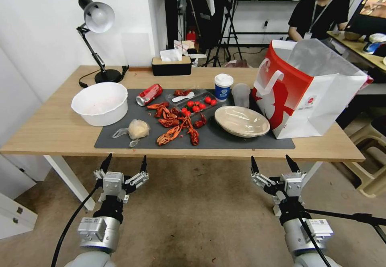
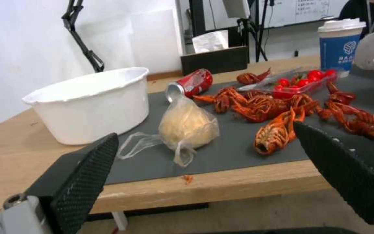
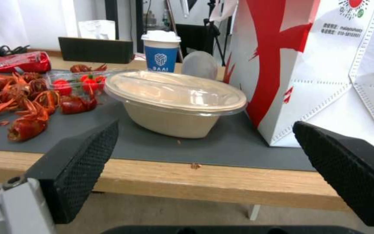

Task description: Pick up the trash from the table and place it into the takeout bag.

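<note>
Overhead, from the head camera, I see the light-wood table point(image 1: 52, 126) with its dark grey mat point(image 1: 225, 140); my left gripper point(image 1: 124, 165) and right gripper point(image 1: 275, 165) both hover short of the near edge, jaws spread wide and holding nothing. On the mat sit the beige shallow oval dish point(image 1: 241, 121), the clear plastic cup point(image 1: 241, 95) and the blue white-lidded paper cup point(image 1: 223, 87) behind it, a red soda can point(image 1: 149, 94) on its side, and the small clear bag with a pale lump point(image 1: 136, 129) near the front. The boxy red-and-white takeout bag point(image 1: 305, 94) stands upright at the right end, touching the dish's far side or just beside it. A smooth white round bowl point(image 1: 100, 103) sits left, red crayfish shells point(image 1: 175, 124) are scattered mid-mat, and a black desk lamp point(image 1: 96, 37) stands at the back. From the left wrist, my textured black fingers point(image 2: 85, 175) frame the crinkled bag and glossy shells. From the right wrist, the dish shows a clear lid, the cup a white logo with letters I cannot read clearly, and the bag small print and a dotted seam.
</note>
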Controlling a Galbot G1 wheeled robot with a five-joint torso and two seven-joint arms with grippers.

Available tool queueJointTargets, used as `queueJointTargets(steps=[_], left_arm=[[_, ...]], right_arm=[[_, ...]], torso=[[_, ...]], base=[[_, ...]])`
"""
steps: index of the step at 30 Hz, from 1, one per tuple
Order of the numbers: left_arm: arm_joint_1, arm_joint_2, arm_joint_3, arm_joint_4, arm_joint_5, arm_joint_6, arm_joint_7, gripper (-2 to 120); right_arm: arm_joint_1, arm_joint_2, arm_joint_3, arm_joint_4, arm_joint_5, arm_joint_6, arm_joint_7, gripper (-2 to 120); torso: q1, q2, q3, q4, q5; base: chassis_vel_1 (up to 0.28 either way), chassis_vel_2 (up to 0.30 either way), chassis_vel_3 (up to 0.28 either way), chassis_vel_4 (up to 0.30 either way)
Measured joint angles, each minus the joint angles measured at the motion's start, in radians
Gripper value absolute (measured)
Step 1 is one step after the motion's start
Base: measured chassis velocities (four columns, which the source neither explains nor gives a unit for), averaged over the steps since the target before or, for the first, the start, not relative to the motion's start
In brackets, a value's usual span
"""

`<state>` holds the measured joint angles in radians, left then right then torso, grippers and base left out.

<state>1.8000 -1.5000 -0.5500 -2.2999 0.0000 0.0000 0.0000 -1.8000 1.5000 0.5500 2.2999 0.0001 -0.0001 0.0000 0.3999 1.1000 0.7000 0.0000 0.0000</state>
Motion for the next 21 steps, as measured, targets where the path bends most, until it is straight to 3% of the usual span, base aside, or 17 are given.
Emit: queueJointTargets(steps=[18, 20, 21], left_arm=[[0.001, -0.001, 0.005, -0.006, -0.009, 0.012, -0.005, 100], [0.004, -0.005, 0.017, -0.023, -0.031, 0.042, -0.016, 100], [0.009, -0.012, 0.038, -0.051, -0.068, 0.089, -0.035, 100]], right_arm=[[-0.001, -0.002, 0.001, 0.003, 0.006, -0.011, -0.004, 100], [-0.002, -0.005, 0.003, 0.006, 0.015, -0.025, -0.010, 100], [-0.007, -0.016, 0.011, 0.020, 0.042, -0.072, -0.030, 100]], torso=[[0.000, 0.000, 0.000, 0.0000, 0.0000], [0.000, 0.000, 0.000, 0.0000, 0.0001], [0.000, 0.000, 0.000, 0.0000, 0.0000]], base=[[0.000, 0.000, 0.000, 0.000], [0.000, 0.000, 0.000, 0.000], [0.000, 0.000, 0.000, 0.000]])
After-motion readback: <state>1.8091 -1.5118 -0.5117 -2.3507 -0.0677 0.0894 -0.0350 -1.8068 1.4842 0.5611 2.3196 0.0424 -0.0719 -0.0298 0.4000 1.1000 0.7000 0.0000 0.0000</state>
